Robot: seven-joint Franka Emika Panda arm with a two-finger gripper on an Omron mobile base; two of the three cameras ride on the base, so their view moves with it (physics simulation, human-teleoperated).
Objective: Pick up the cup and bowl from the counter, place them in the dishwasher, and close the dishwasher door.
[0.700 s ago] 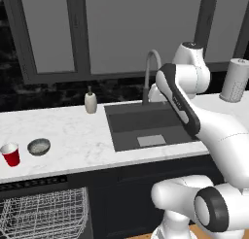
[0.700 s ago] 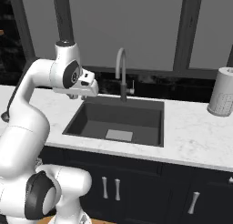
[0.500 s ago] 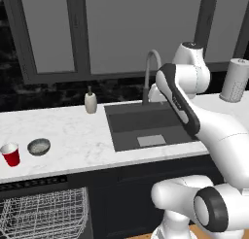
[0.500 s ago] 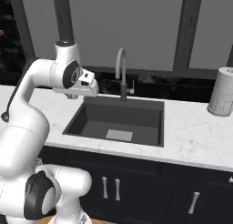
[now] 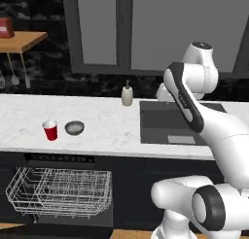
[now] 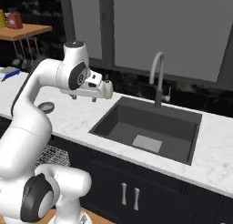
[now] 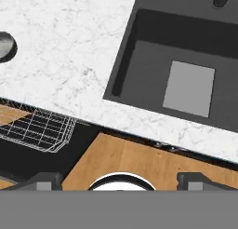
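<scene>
**Kitchen counter with cup and bowl waiting, arm poised high with empty gripper**

White marble-look counter (image 5: 97, 124) with grey veining runs across the left base view, above black cabinets. On it, toward nine o'clock, stands the small red cup (image 5: 50, 130) with a white rim, upright. Just beside it, on its three o'clock side, sits the shallow grey bowl (image 5: 74, 128); the two look close but apart. Below them, at seven o'clock, the dishwasher (image 5: 63, 160) is open, its white wire rack (image 5: 58, 192) pulled out and holding nothing that can be made out. Its door is too dark at the bottom edge to trace.

Judged from this, the task is at its first step: neither the cup nor the bowl has been lifted, and reaching for one of them is the job in hand. The gripper (image 6: 108, 87) hangs above the counter near the sink's left edge, well apart from both dishes. Its fingers (image 7: 44, 179) sit far to either side at the bottom of the hand view, spread wide with nothing between them. The next move likely calls for swinging left and down over the cup, then lowering with the jaws either side of it.

Further out, a dark sink (image 6: 148, 129) with a curved tap (image 6: 157, 77) sits right of the arm. A pale soap bottle (image 5: 127, 94) stands at the back of the counter. At ten o'clock, a wooden wall shelf (image 5: 22, 40) carries a red item, against dark walls and grey window panels.
</scene>
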